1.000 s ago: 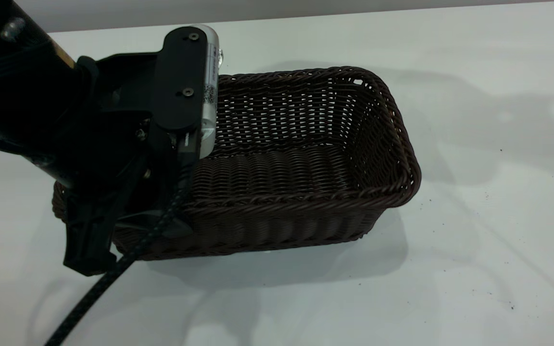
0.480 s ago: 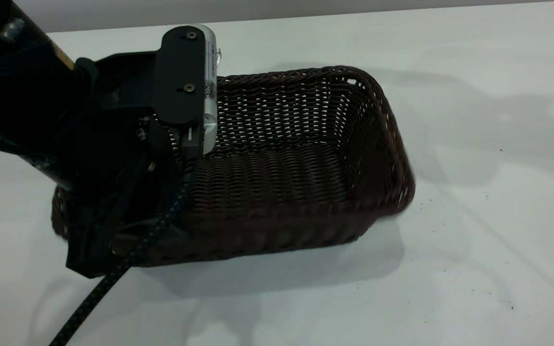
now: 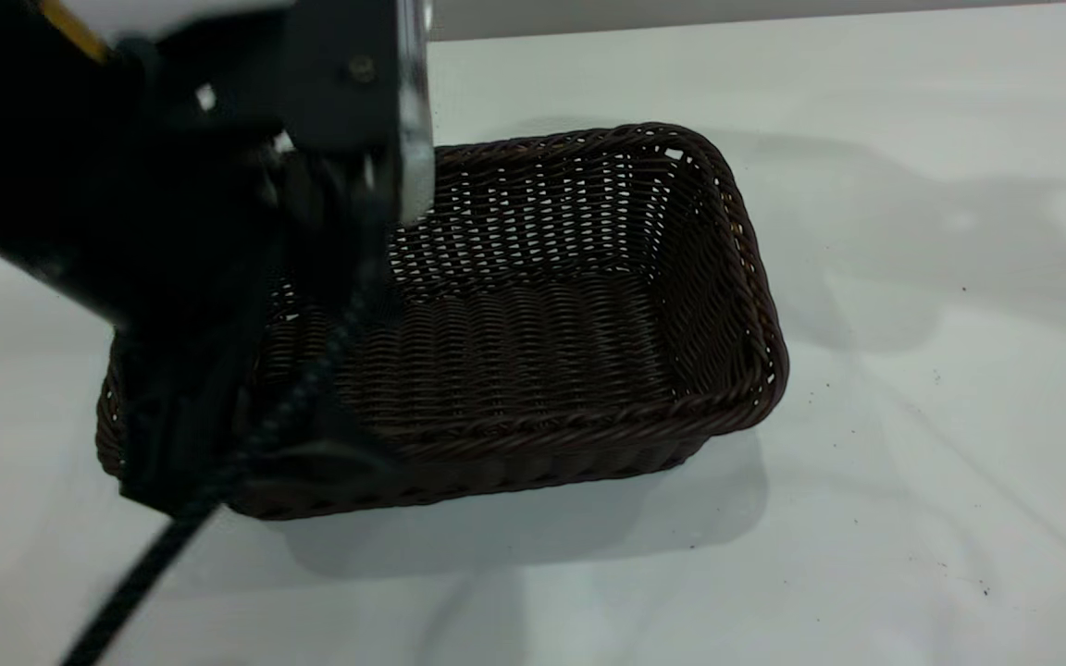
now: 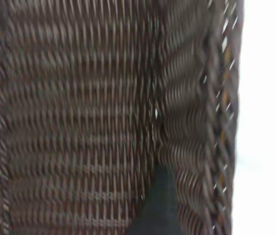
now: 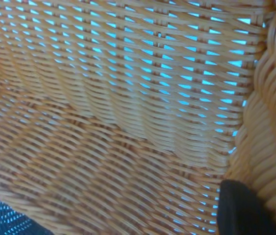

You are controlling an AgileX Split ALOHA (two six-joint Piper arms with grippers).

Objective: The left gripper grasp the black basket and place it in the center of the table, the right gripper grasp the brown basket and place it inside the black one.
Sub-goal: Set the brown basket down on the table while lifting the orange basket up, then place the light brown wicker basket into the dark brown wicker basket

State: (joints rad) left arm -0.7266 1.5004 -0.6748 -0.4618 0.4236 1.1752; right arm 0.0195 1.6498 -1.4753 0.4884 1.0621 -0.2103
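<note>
- Left gripper point(image 3: 246, 472): it sits at the left end of the black basket point(image 3: 533, 342), with one finger point(image 3: 311, 458) inside the wall and the other outside. The jaws straddle the rim. The gap at the wall is masked, so it cannot be told whether they are clamped or slack.
- Black basket: it lies on the table point(image 3: 912, 416), left of mid-view, long axis across the view, and is empty. Its base appears to be flat on the surface, judging by the shadow that meets its near wall.
- Step in hand (judged): setting the black basket at the table centre. Confirm that the base is fully seated before letting go. Spread the jaws clear of the braided rim first, then lift straight up so that a finger does not snag the weave and drag the basket.
- Leave the basket squared and its mouth unobstructed, because the second basket must drop into it.
- Right gripper: in the right wrist view, the brown basket point(image 5: 118, 107) fills the frame and a dark finger point(image 5: 240, 208) lies against its rim. It cannot be told whether that grip is closed. Neither this arm nor this basket appears in the exterior view.
- Hidden: the left arm covers the basket's left end. The left wrist view shows only blurred weave and one finger point(image 4: 157, 205).
</note>
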